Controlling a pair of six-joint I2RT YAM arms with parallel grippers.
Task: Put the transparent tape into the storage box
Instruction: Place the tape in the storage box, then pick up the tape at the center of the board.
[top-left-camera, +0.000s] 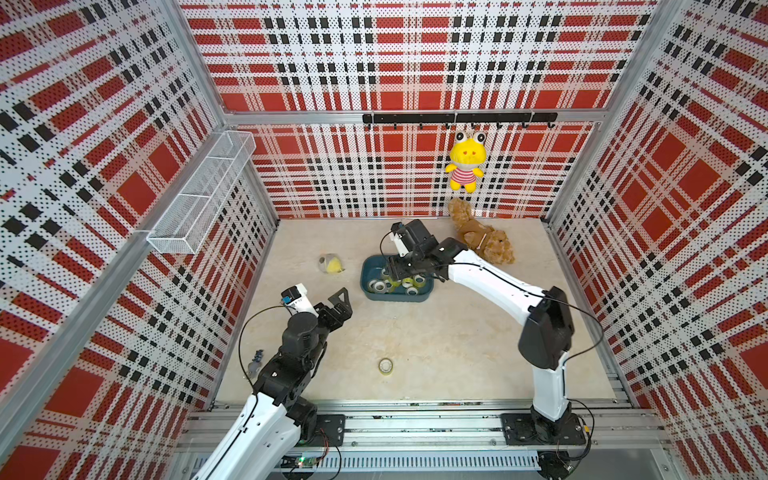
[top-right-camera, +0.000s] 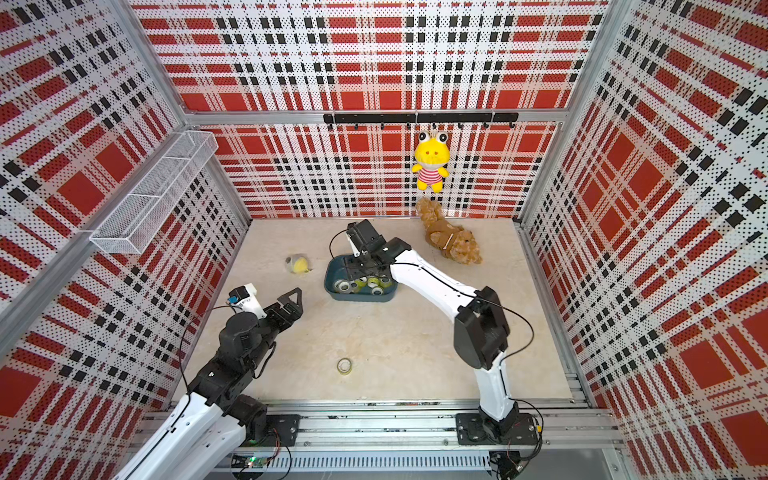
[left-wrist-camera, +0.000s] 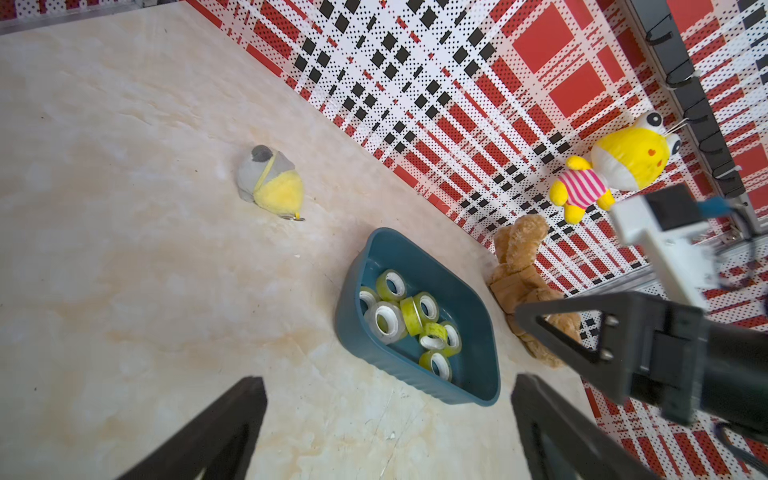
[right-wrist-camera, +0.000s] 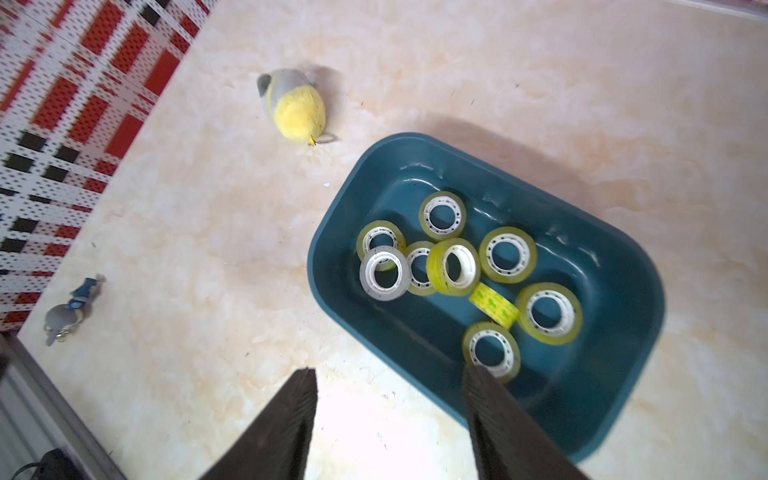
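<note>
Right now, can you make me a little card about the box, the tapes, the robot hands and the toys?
Storage box: teal, holding many tape rolls
Loose tape: one roll on the table, near the front
Right gripper: open, empty, above the box
Left gripper: open, empty
Toys: yellow frog hanging, brown bear lying by the wall

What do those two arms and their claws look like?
The left arm and right arm have white shells, black joints and thin black cables. The left gripper and right gripper each have two black triangular fingers and a white camera mount.
</note>
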